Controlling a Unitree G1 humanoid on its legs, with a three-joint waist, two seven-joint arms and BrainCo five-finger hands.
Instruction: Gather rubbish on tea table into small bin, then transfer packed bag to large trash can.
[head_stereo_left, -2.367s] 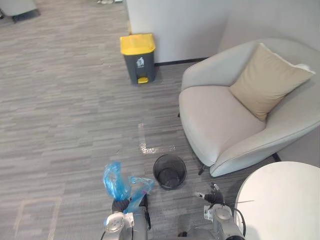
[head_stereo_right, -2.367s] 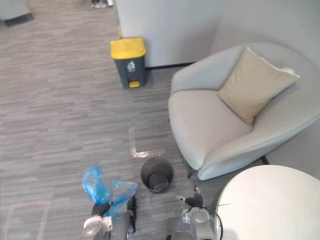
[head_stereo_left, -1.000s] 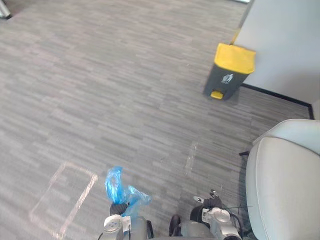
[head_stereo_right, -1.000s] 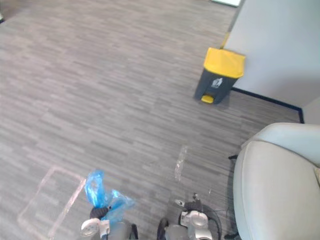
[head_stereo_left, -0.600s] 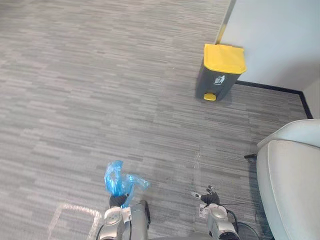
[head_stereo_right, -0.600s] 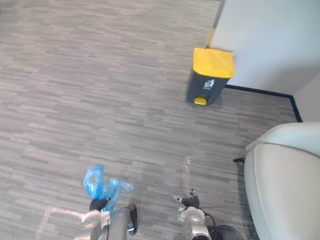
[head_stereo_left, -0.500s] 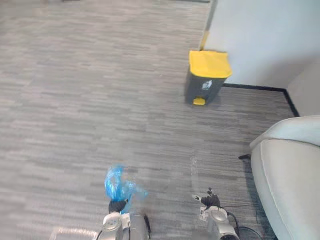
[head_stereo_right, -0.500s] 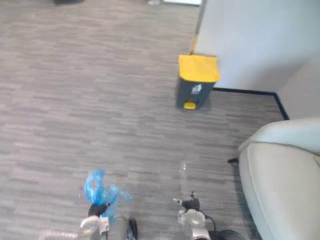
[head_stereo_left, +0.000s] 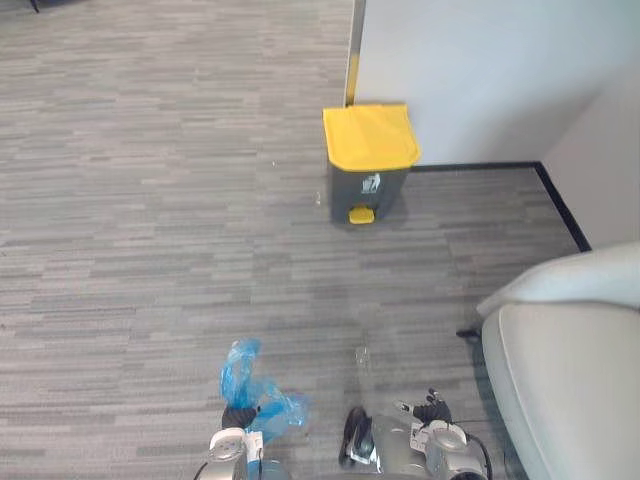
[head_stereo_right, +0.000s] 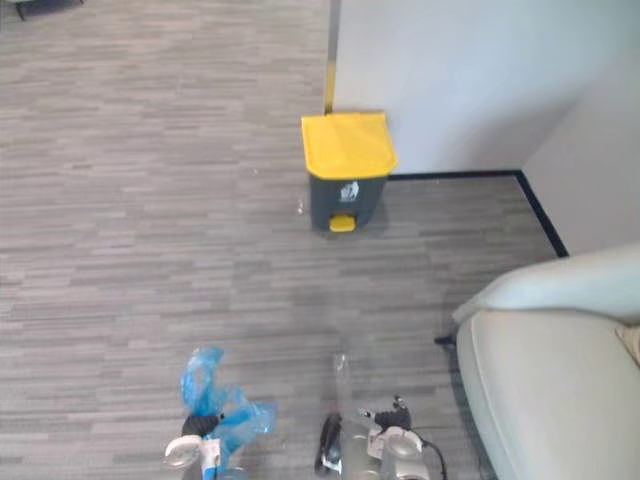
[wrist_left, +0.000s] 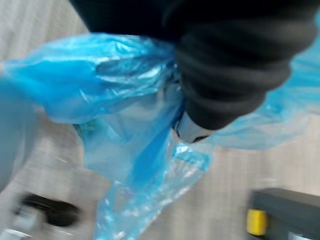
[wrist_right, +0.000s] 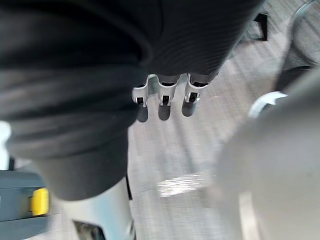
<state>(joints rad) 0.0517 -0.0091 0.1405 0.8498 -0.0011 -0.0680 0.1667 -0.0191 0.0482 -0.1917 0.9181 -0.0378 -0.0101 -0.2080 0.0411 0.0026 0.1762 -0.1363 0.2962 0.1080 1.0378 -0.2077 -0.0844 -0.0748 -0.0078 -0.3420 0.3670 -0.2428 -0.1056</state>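
On the grey striped carpet (head_stereo_left: 150, 200), against the base of the white wall (head_stereo_left: 480, 70), stands the large trash can (head_stereo_left: 368, 160) — dark grey body, yellow lid closed, yellow pedal at the front. A black skirting (head_stereo_left: 480, 166) runs along the wall to the can's right. A pale grey armchair (head_stereo_left: 565, 380) occupies the right edge, well apart from the can.

Left hand (head_stereo_left: 238, 416): low in the head views, fingers clenched round the gathered neck of the blue bag (head_stereo_left: 252, 385); the crumpled plastic fans out above the fist, well short of the can.

Right hand (head_stereo_left: 432, 410): level with the left, near the armchair — fingers (wrist_right: 164, 102) loosely extended, empty.
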